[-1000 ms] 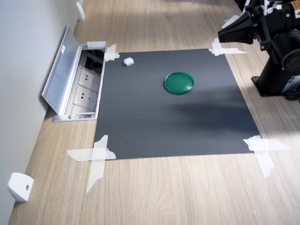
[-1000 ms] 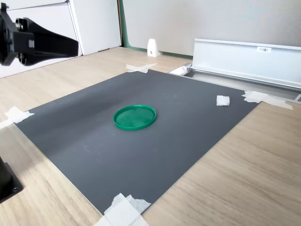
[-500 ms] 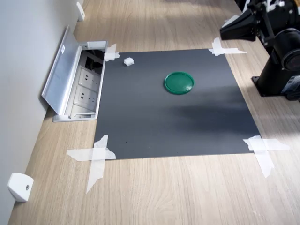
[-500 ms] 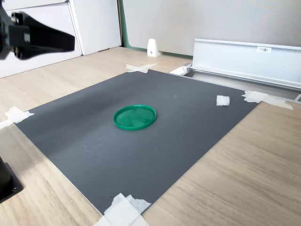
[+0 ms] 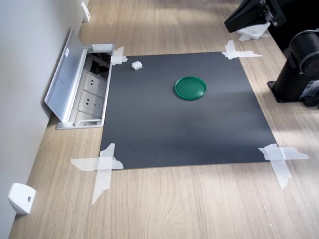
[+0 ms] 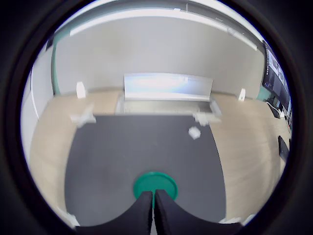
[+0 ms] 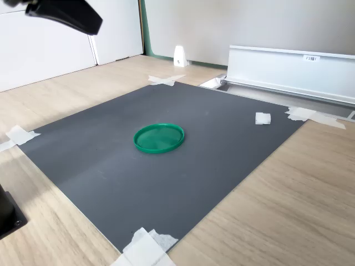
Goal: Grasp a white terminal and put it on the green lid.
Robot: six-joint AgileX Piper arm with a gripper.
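Up high, the claw (image 6: 153, 215) hangs in the air with its two fingers pressed together and nothing between them, as the wrist view shows. In the first exterior view its dark tip (image 5: 238, 20) pokes in at the top right, above the far corner of the black mat (image 5: 184, 134). In the second exterior view it (image 7: 77, 18) juts in at the top left. Below it the mat lies flat on the wooden table (image 5: 199, 204), taped down at its corners, with plenty of bare room on it. The green lid (image 5: 190, 87) rests alone near the middle of the mat, well apart from every edge. The white terminal (image 5: 136, 65) sits well apart from the lid, near the mat's corner beside the open socket box (image 5: 89, 94). Only the wrist view shows the fingers meeting, with the lid (image 6: 155, 183) beyond them. Only the first exterior view shows the sockets inside the box and the arm's black base (image 5: 299, 74) at the right edge.
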